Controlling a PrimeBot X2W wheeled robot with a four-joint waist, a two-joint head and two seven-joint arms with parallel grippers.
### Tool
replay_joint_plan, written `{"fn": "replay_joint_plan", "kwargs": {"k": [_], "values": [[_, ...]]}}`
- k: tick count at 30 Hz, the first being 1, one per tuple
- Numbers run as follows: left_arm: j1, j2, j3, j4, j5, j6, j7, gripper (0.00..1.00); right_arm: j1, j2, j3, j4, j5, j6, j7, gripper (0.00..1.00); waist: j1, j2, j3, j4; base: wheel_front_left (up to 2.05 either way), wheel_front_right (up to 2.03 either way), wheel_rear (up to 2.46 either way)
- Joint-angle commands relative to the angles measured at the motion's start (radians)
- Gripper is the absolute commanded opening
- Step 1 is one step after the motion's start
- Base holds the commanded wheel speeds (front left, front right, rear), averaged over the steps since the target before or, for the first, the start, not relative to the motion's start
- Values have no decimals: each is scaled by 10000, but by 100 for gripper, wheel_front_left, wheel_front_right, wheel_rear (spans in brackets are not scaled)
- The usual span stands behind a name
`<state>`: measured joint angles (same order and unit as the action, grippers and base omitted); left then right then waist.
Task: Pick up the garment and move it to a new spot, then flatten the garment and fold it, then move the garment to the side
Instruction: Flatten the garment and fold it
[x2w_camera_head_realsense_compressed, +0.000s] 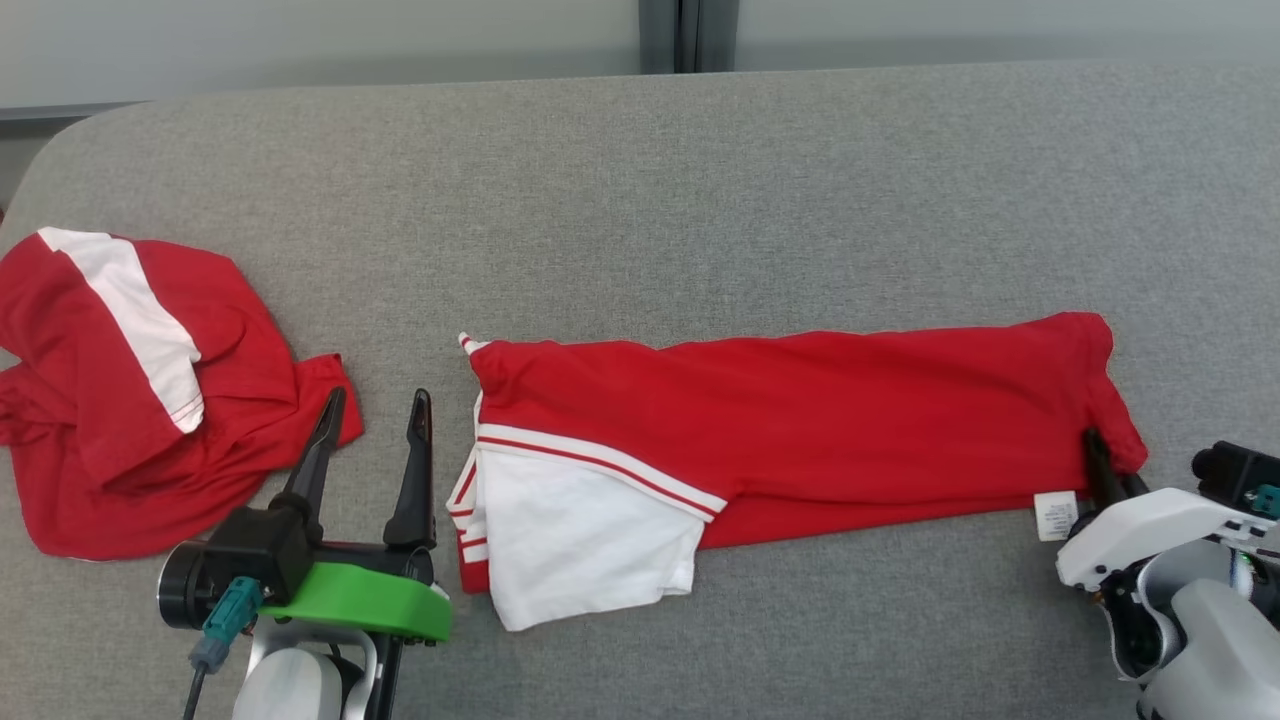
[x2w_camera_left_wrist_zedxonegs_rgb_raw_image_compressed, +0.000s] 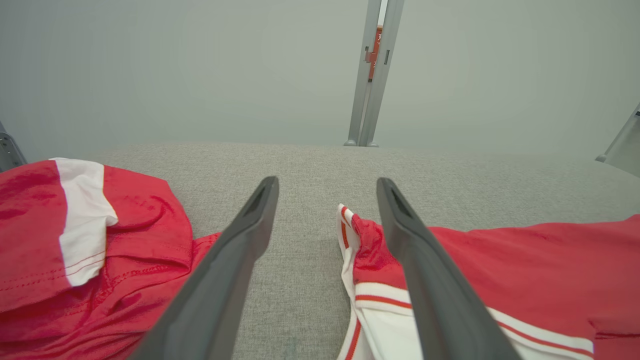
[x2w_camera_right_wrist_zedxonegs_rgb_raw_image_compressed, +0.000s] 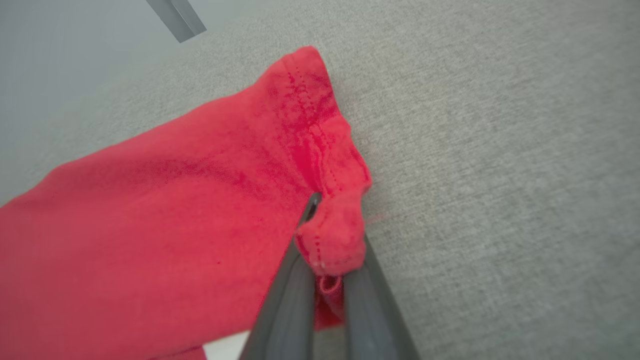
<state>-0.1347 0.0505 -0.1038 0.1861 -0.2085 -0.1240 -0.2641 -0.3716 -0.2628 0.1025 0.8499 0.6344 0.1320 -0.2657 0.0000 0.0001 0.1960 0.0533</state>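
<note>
1. My right gripper (x2w_camera_head_realsense_compressed: 1098, 452) has its jaws clamped on a bunched hem corner of the garment (x2w_camera_head_realsense_compressed: 800, 420). I judge that pinch gives me one end of the long fold to lift or drag.
2. The garment lies as a long strip on the tabletop (x2w_camera_head_realsense_compressed: 700, 180), running from the right jaws across to just beside the left jaws, white striped end nearest those.
3. My left gripper (x2w_camera_head_realsense_compressed: 378, 400) hovers with jaws wide apart, holding nothing — staying still, I'd say, while the right one works alone.
4. A second red garment (x2w_camera_head_realsense_compressed: 120, 400) lies crumpled on the other side of the left jaws, apart from the first — not my concern now.
</note>
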Motion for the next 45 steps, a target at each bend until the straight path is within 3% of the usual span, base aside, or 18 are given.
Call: {"fn": "replay_joint_plan", "kwargs": {"k": [1, 10, 19, 25, 36, 45], "values": [[-145, 5, 30, 6, -24, -16, -2, 100, 18, -264, -208, 57, 111, -27, 22, 0, 0, -1, -17, -14, 0, 0, 0], [-103, 6, 7, 34, -111, 76, -1, 100, -228, -1047, -2119, 580, -610, -22, 11, 0, 0, -1, -223, -20, 0, 0, 0], [192, 8, 25, 26, -347, 215, -2, 100, -123, -313, -2536, -451, -1458, -18, 11, 0, 0, -1, -601, -123, 0, 0, 0], [334, 8, -110, 32, -481, 337, -2, 100, 114, 483, -1649, -1840, -1538, -16, 13, 0, 0, -1, -827, -234, 0, 0, 0], [445, 7, -261, 62, -629, 414, -1, 100, 523, 1625, 1045, -3892, -1179, -13, 464, 0, 0, -1, -977, -67, 0, 0, 0], [529, 7, -290, 170, -715, 507, -2, 100, 755, 1979, 2698, -3720, -1000, -13, 716, 0, 0, -1, -972, 363, 0, 0, 0]]}}
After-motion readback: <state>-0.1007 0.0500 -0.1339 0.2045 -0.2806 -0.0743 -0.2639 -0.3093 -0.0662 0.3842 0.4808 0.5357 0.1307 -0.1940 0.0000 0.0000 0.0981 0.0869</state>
